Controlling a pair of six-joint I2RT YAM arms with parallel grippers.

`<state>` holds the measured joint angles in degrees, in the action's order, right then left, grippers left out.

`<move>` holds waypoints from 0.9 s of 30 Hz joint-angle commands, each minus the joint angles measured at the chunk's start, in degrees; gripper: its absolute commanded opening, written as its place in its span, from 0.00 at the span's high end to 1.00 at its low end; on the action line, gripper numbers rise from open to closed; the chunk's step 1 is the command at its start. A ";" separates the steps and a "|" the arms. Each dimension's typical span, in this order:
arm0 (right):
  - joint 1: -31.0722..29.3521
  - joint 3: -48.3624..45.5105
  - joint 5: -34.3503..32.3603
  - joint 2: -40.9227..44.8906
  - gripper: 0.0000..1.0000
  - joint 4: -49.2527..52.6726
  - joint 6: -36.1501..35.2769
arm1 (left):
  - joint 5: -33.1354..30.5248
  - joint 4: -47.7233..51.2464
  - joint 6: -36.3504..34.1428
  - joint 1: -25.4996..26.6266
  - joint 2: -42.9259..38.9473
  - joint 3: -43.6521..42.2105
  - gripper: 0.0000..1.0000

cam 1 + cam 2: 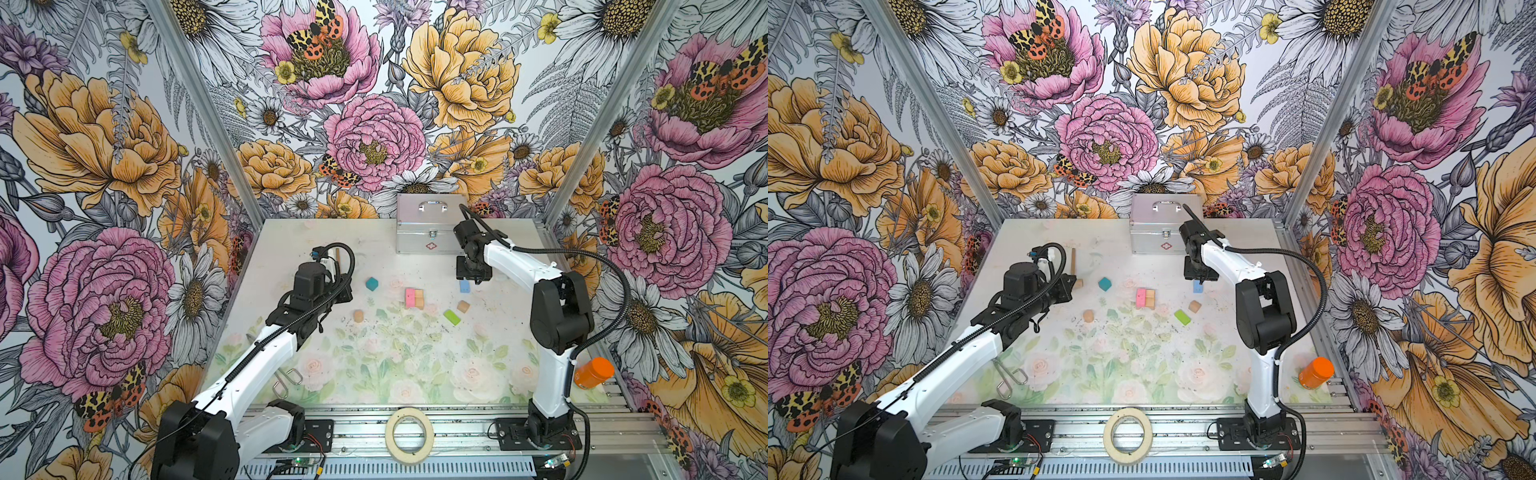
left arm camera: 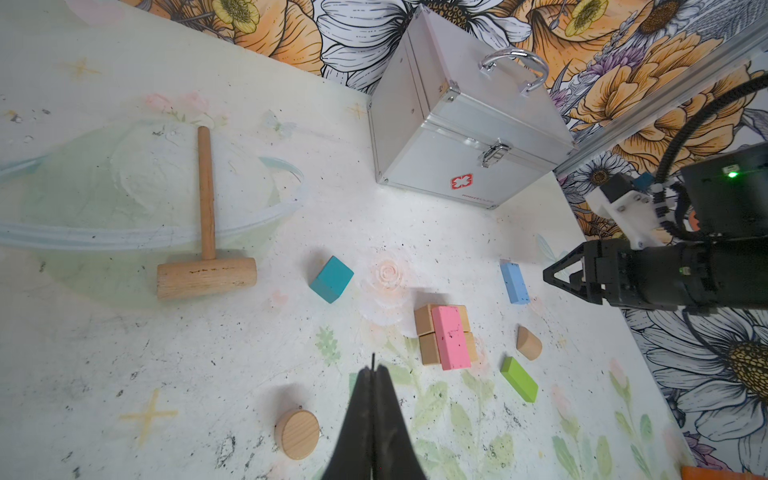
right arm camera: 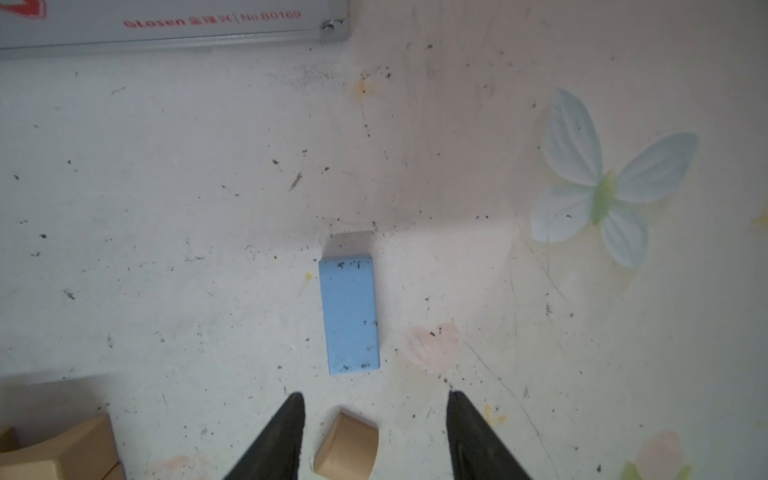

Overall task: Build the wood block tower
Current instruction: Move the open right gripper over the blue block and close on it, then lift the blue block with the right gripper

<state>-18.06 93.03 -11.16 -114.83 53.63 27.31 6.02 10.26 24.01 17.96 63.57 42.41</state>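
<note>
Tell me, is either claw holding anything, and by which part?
Nothing is held. The left gripper is shut empty; the right gripper is open, near the light blue block.

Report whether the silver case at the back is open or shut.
Shut. The silver case has its lid flush on the body, and its front latch lies across the seam.

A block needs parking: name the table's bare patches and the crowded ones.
Bare: the near half, between the green block and tape roll; the back strip between mallet and silver case. Crowded: from teal cube past pink block to blue block.
</note>
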 commanded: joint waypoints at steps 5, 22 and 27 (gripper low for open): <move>1.22 -0.39 4.14 -4.00 0.42 -4.20 -1.30 | -0.77 0.33 0.51 -0.06 1.16 1.60 0.97; 2.62 -1.33 7.33 -7.13 0.49 -6.78 -0.04 | -1.06 0.53 0.69 0.26 1.74 1.72 0.97; 2.65 -1.62 7.38 -7.07 0.57 -6.87 -0.06 | -0.88 0.31 0.80 0.41 1.97 1.79 0.97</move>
<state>-15.66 91.92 -4.19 -121.21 47.75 27.31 5.98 10.50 24.03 18.04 65.06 42.52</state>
